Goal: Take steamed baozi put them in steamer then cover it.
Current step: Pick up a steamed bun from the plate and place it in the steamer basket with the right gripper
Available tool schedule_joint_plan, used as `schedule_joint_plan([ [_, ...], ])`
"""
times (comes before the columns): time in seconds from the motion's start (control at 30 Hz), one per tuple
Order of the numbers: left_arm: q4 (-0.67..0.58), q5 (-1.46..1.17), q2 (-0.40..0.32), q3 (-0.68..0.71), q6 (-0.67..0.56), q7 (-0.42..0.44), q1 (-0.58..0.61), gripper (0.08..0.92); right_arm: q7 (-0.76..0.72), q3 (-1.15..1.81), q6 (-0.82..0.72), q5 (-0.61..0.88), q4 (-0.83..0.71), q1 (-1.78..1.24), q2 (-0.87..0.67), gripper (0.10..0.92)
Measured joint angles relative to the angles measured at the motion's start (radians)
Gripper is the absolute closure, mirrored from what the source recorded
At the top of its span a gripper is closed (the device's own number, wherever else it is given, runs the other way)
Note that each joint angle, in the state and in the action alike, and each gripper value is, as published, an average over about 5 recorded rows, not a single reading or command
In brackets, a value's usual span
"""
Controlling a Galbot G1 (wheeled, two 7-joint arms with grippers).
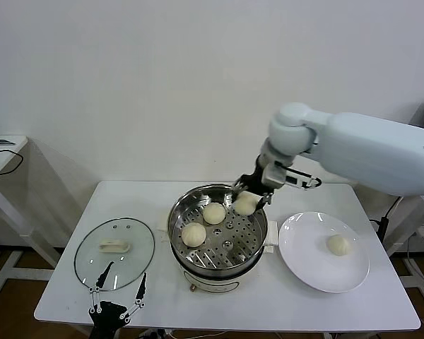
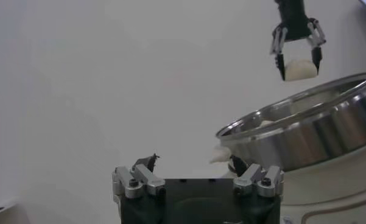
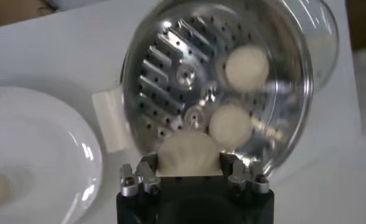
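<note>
The steel steamer (image 1: 178,220) stands mid-table with two baozi on its perforated tray, one (image 1: 193,234) nearer and one (image 1: 214,212) farther back. My right gripper (image 1: 249,200) is shut on a third baozi (image 1: 245,203) and holds it above the far right part of the tray. In the right wrist view that baozi (image 3: 189,153) sits between the jaws over the steamer (image 3: 292,91). A fourth baozi (image 1: 338,244) lies on the white plate (image 1: 304,261). The glass cover (image 1: 92,265) lies flat at the left. My left gripper (image 1: 118,296) is open at the front edge, near the cover.
The white table (image 1: 127,194) has its front edge close to my left gripper. A white wall stands behind. Another table edge with cables (image 1: 0,152) shows at far left. The steamer's white side handle (image 1: 271,236) faces the plate.
</note>
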Motion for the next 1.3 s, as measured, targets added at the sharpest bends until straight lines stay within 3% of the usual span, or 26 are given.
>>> schedule_joint_plan([
  [0.9,0.003,-0.004,0.000,-0.005,0.000,-0.017,-0.011,0.177,0.004,-0.048,0.167,-0.196,0.057,-0.093,0.135,0.326],
  [1.3,0.013,-0.004,-0.001,-0.006,0.000,-0.019,-0.019,0.177,0.006,-0.061,0.184,-0.215,0.049,-0.105,0.167,0.260],
])
